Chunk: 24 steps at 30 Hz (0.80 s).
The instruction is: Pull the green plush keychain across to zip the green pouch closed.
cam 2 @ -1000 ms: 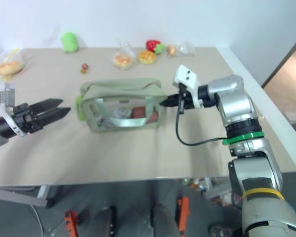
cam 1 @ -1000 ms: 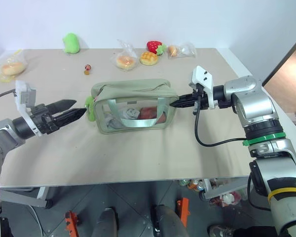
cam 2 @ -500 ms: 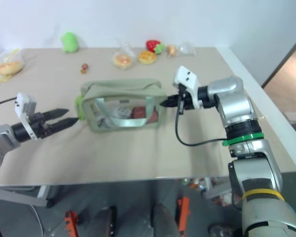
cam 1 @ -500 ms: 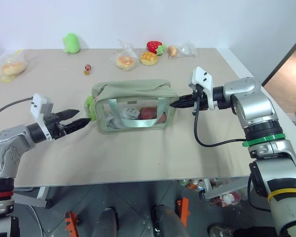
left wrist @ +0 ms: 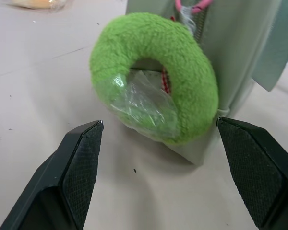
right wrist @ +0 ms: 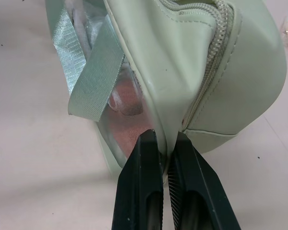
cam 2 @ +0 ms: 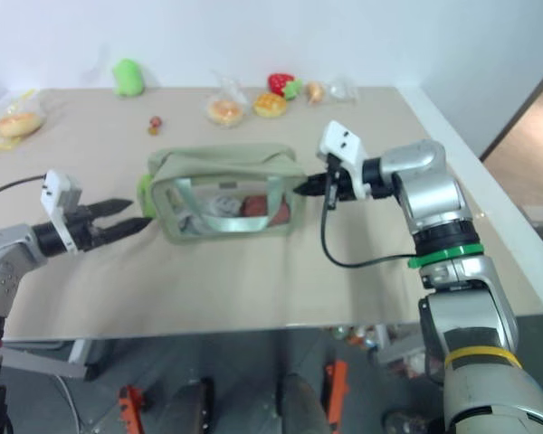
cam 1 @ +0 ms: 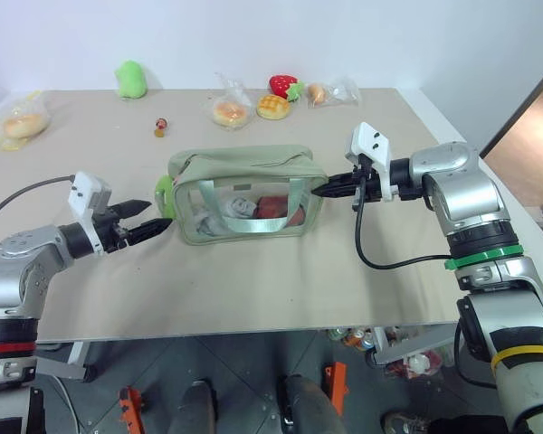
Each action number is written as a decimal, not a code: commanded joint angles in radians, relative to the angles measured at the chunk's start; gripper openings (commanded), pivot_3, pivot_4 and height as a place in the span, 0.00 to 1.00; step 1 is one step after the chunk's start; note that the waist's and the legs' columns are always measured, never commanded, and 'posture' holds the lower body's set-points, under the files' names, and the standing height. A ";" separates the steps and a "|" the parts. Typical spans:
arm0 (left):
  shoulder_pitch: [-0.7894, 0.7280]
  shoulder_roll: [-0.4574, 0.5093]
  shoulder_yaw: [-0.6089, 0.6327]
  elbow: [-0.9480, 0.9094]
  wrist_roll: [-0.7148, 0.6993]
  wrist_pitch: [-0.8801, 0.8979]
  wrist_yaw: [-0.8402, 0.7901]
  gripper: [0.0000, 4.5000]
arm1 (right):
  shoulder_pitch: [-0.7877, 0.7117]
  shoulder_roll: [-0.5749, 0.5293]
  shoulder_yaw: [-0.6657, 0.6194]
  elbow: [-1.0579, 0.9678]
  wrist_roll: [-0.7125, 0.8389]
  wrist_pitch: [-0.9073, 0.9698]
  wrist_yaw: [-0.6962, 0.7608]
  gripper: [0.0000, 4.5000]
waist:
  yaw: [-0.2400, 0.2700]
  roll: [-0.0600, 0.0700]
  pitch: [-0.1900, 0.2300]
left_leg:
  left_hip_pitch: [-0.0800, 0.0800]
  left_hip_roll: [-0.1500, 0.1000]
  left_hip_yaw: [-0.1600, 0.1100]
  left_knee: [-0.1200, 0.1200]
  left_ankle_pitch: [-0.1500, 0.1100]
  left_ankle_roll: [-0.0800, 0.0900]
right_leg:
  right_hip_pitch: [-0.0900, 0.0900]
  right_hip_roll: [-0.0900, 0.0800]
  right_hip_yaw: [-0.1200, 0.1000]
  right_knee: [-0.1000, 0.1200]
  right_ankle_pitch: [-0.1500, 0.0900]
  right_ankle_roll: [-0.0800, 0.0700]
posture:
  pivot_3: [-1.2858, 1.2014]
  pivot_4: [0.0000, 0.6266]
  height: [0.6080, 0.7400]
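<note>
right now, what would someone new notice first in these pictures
The sage green pouch in the middle of the table, with one gripper at each end. The right gripper is shut on the pouch's right end fabric, while the left gripper stands open just short of the green plush keychain hanging at the left end. Along the far edge lie a strawberry toy and bagged bread.
</note>
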 commanded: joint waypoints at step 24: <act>-0.087 -0.060 0.005 0.011 0.032 -0.039 0.050 0.09 | -0.006 -0.009 -0.025 -0.056 0.011 0.004 -0.008 0.00 | 0.000 0.000 0.000 | 0.000 0.000 0.000 0.000 0.000 0.000 | 0.000 0.000 0.001 0.000 0.001 0.001 | 0.52 0.24 1.00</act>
